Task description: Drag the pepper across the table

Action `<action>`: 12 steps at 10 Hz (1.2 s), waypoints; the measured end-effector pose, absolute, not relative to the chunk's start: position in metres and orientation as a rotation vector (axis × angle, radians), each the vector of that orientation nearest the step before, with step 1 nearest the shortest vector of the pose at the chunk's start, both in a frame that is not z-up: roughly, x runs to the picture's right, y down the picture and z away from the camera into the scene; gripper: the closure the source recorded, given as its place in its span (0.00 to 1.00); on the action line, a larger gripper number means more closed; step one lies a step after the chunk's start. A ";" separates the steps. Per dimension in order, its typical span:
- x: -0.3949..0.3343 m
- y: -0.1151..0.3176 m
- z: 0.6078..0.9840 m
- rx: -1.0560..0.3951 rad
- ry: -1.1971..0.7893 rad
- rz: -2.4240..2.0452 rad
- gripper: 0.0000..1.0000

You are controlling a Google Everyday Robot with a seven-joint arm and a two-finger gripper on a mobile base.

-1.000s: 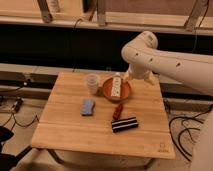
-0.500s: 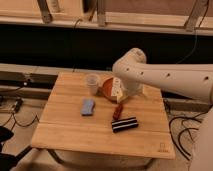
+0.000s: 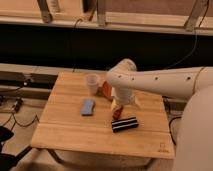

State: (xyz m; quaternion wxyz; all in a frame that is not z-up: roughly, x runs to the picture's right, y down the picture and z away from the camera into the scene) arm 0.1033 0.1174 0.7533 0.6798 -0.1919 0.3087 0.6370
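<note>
Both jaws of the gripper (image 3: pixel 118 106) stood apart above the pepper (image 3: pixel 117 114), seemingly placed to bracket it for dragging across the table (image 3: pixel 65 125).

Robot lab: cabled floor (image 3: pixel 17 120), gripper (image 3: pixel 119 106) low over wooden table (image 3: pixel 65 131).

White dotted arm (image 3: pixel 156 82) — pale tool (image 3: pixel 119 105) at its tip
</note>
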 end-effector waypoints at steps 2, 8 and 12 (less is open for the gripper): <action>0.089 0.120 0.765 -0.423 0.702 1.419 0.20; 0.076 0.122 0.771 -0.430 0.700 1.412 0.20; 0.114 0.131 0.766 -0.508 0.685 1.410 0.20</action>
